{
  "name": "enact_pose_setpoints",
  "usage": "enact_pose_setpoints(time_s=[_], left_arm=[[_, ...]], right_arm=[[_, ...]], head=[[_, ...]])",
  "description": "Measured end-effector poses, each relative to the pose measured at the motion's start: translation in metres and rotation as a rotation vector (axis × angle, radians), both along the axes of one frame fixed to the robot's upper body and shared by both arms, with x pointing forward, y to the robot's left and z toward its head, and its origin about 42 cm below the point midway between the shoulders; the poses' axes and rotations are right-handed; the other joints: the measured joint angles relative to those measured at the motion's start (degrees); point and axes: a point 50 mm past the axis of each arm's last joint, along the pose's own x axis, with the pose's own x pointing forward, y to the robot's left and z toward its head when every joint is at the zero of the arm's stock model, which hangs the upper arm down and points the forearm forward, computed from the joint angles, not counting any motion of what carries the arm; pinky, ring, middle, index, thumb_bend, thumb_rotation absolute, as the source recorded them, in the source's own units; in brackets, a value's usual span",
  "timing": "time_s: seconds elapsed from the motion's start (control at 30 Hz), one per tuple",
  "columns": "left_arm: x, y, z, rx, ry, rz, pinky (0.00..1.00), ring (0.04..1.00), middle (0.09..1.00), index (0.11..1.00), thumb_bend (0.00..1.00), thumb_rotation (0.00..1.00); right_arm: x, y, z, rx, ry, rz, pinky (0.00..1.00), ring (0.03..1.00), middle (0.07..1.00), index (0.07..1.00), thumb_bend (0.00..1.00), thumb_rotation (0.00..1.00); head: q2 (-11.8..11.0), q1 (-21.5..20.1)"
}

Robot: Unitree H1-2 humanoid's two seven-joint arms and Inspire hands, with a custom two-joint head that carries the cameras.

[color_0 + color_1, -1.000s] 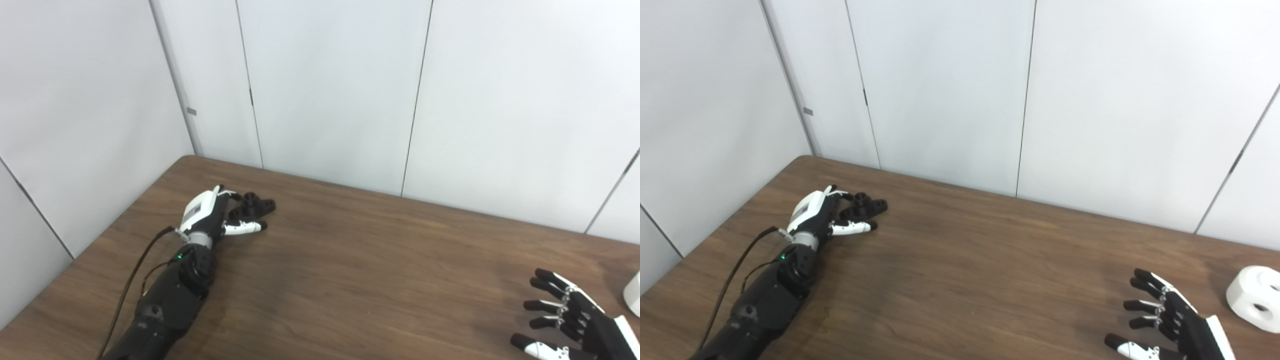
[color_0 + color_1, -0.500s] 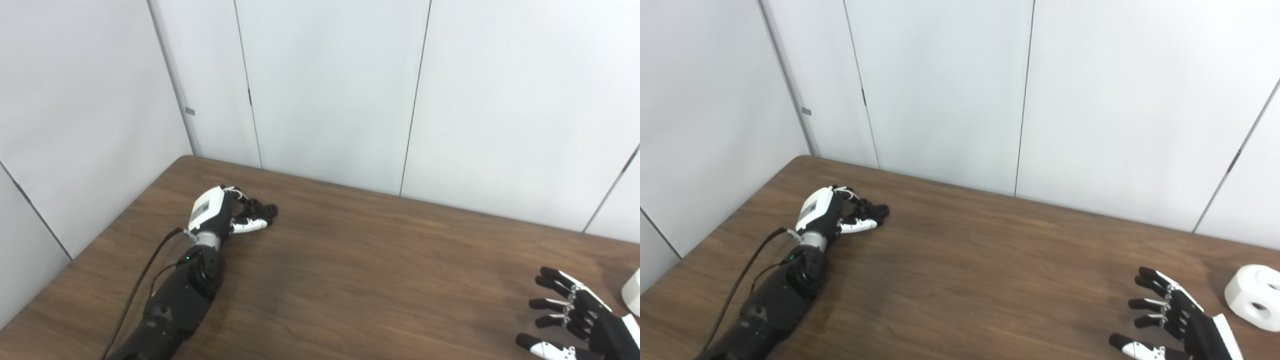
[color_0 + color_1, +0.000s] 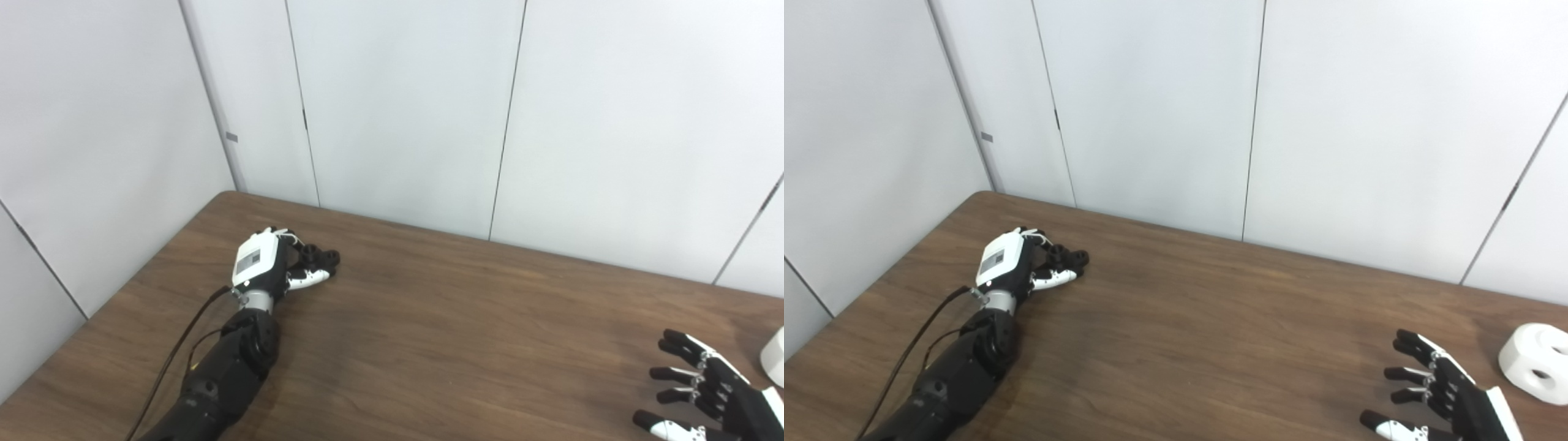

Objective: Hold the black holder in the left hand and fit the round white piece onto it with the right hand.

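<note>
**Left hand closed on the black holder, white piece untouched at the right edge**

In the left-centre of the frame the left hand (image 3: 264, 268) lies on the brown tabletop (image 3: 1188, 343), its fingers and thumb curled around the black holder (image 3: 320, 256). The holder's ringed end sticks out past the fingers toward the right and looks to rest on the wood. In the lower right corner the right hand (image 3: 1448, 395) hovers with fingers spread apart, holding nothing. The round white piece (image 3: 1535, 363) sits on the tabletop at the right edge of the frame, just beside that hand but not touching it, far across the tabletop from the holder.
</note>
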Motion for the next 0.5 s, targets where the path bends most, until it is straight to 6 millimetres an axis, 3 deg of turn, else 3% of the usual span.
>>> enact_pose_setpoints(time_s=[0.33, 0.5], left_arm=[[-0.024, -0.031, -0.005, -0.09, -0.022, -0.255, 1.0, 0.983, 0.895, 0.484, 0.52, 0.06], [-0.035, -0.071, -0.008, -0.174, -0.014, -0.48, 0.97, 0.986, 0.906, 0.484, 0.52, 0.06]], right_arm=[[0.009, 0.01, -0.004, -0.007, -0.033, 0.034, 0.52, 0.662, 0.805, 0.806, 0.62, 0.0], [0.016, 0.015, -0.01, 0.0, -0.04, 0.044, 0.52, 0.66, 0.808, 0.802, 0.64, 0.0]], head=[[0.5, -6.2], [1.5, -9.7]])
